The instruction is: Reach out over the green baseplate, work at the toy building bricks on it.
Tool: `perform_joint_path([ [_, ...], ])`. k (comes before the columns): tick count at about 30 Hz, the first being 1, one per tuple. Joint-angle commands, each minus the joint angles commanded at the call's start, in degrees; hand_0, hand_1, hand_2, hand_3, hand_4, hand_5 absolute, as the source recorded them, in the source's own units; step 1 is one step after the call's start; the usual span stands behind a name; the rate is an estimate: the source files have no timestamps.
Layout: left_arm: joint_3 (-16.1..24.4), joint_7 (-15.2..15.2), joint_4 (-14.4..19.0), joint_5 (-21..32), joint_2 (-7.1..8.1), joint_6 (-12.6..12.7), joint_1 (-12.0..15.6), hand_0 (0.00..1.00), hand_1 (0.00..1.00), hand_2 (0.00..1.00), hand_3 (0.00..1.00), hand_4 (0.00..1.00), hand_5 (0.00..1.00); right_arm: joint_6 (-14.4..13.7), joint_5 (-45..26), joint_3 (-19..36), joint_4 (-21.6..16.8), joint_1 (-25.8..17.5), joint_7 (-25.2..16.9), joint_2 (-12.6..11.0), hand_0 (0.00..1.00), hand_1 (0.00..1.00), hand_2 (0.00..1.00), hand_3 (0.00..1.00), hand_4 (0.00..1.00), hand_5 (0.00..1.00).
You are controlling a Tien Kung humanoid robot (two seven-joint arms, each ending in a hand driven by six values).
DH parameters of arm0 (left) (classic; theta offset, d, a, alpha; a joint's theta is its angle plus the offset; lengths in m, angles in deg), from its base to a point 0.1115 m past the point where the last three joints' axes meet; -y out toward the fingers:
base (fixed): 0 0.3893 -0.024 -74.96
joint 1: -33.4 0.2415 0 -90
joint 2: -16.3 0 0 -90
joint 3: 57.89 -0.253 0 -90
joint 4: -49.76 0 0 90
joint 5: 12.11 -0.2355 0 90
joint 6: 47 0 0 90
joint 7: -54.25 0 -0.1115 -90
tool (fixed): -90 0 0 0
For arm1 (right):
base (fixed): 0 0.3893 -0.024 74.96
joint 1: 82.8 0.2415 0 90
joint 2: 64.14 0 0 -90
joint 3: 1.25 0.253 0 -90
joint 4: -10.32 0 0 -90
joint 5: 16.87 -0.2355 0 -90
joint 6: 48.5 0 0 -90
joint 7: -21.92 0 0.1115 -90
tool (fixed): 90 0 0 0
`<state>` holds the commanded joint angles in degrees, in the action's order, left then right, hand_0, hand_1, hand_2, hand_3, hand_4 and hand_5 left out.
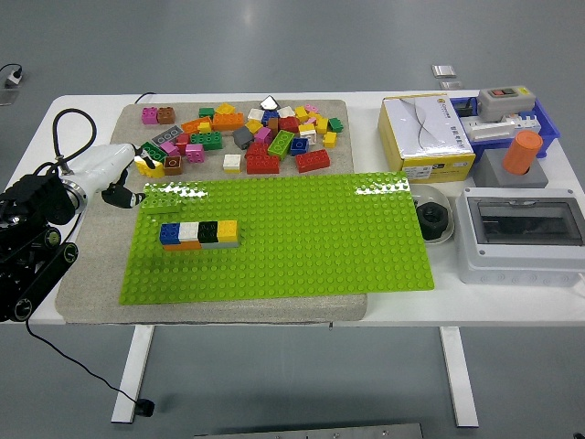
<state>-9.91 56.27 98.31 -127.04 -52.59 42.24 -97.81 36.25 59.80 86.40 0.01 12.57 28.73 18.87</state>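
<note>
Bricks [199, 232] in short row on baseplate [302, 238], right of left hand [123, 187]; row runs sideways; finger state unclear

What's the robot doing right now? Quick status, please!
Left hand at baseplate's far-left corner, by a light green brick; grip unclear. Right hand not visible. Four-brick row sits on baseplate. Nothing in the way.
</note>
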Motion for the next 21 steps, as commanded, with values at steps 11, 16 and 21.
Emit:
perform_joint_path([
  [11,-3.2,-1.8,-6.2,10.0,-1.43,-3.7,-2.8,0.154,0.002,0.097,0.752,0.942,0.002,0.0,0.1,-0.4,0.0,0.4,0.0,-0.1,0.633,0.411,0.582,0.703,0.682,0.912],
  [16,-3.4,-1.8,-6.6,11.2,-1.75,-4.5,-3.4,0.154,0.002,0.097,0.754,0.937,0.002,-0.1,0.1,-0.5,0.0,0.5,0.0,-0.2,0.633,0.411,0.585,0.703,0.681,0.905],
  [21,-3.7,-2.2,-7.7,12.6,-2.31,-4.1,-4.1,0.155,0.002,0.095,0.752,0.936,0.002,0.0,0.5,-0.5,0.0,0.7,0.0,-0.2,0.632,0.411,0.584,0.703,0.681,0.902],
])
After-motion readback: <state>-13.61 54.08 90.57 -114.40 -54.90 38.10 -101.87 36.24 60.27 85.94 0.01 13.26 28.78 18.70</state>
